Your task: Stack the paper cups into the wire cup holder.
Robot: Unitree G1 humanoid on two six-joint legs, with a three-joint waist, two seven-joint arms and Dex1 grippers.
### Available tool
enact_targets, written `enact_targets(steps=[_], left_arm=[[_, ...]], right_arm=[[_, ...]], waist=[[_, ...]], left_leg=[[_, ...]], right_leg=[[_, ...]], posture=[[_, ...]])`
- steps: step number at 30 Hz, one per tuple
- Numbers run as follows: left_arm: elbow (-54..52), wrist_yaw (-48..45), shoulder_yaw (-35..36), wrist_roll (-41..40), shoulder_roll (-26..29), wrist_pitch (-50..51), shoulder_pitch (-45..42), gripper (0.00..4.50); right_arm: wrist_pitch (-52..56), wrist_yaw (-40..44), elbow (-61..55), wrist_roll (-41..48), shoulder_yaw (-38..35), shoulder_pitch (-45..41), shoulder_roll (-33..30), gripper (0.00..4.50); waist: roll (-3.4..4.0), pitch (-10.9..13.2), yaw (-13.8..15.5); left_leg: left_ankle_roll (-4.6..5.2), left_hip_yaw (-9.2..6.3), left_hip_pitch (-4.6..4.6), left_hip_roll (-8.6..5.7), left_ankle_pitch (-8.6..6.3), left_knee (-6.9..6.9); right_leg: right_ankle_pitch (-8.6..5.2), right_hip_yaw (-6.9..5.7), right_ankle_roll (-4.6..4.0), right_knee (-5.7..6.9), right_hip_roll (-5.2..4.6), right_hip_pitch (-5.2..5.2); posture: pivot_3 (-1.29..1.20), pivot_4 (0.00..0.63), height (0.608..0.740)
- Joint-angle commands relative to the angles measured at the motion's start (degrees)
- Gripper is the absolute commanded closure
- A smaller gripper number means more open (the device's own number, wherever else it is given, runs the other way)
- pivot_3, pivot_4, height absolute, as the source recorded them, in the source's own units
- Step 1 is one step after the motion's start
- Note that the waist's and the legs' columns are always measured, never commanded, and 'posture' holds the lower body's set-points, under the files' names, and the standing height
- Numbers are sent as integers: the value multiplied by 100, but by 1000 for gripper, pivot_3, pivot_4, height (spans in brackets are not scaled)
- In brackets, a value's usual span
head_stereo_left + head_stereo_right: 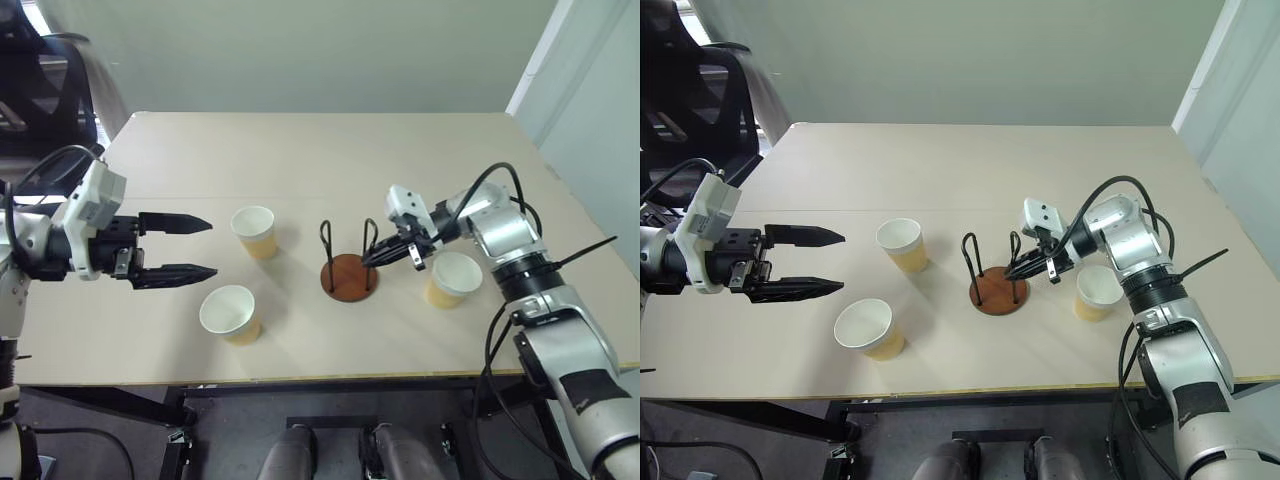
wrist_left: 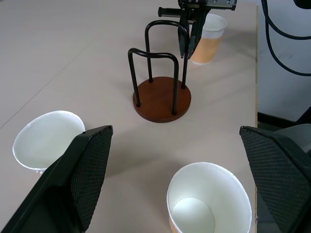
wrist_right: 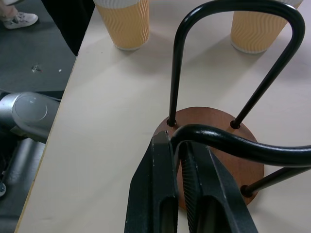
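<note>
R gripper (image 1: 372, 259) pinched on black wire loop of wire cup holder (image 1: 349, 276), round wood base. L gripper (image 1: 206, 247) wide, empty. Three ribbed paper cups (image 1: 254, 232) spaced apart, table mid-area roomy.

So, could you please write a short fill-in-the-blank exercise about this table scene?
1. The number of yellow-tan paper cups standing on the beige table is ___.
2. The right tool is shut on a black loop of the ___.
3. The left tool is ___.

Missing words: three; wire cup holder; open
</note>
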Motion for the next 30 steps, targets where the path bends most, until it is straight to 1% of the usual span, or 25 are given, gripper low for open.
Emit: enact_targets(steps=[1,3,6,14,21,24,30], left_arm=[[-164,-25,58,-58,134,12,-94,0],[-188,-12,67,-65,130,26,-81,0],[-214,0,78,-72,123,40,-69,0],[-227,34,36,-72,89,53,-133,0],[-133,74,-85,-91,-26,65,-365,0],[-67,51,-115,-166,-81,140,-509,0],[51,-110,-235,-164,-151,116,-647,0]], right_arm=[[-215,37,65,8,31,-205,-39,4434],[-282,37,162,-25,64,-233,-51,4434],[-431,-6,363,-113,120,-292,-67,3774],[-740,2,624,-221,141,-374,-180,1029],[-555,-23,727,-56,-114,-635,-402,1029],[-507,-14,665,0,-243,-744,-609,1029],[137,180,-157,246,-437,-682,-1231,1029]], waist=[[-1,0,0],[-1,-1,0],[-1,-1,0],[-2,-1,1],[-2,-1,4],[-2,-1,8],[-2,-1,15]], left_leg=[[0,0,0,0,0,0],[0,0,0,0,0,0],[0,0,0,0,0,0],[-2,0,0,0,-2,0],[-5,0,-1,0,-3,0],[-4,0,-2,0,-3,1],[0,1,-4,0,-2,0]], right_leg=[[0,0,0,0,0,0],[0,0,0,0,0,0],[0,0,0,0,0,0],[0,0,0,0,0,0],[0,0,0,1,-1,0],[0,0,0,1,-1,0],[0,0,2,-2,-1,0]], posture=[[0,150,740],[0,150,740],[0,150,740],[0,150,740],[0,150,740],[0,150,740],[0,150,740]])
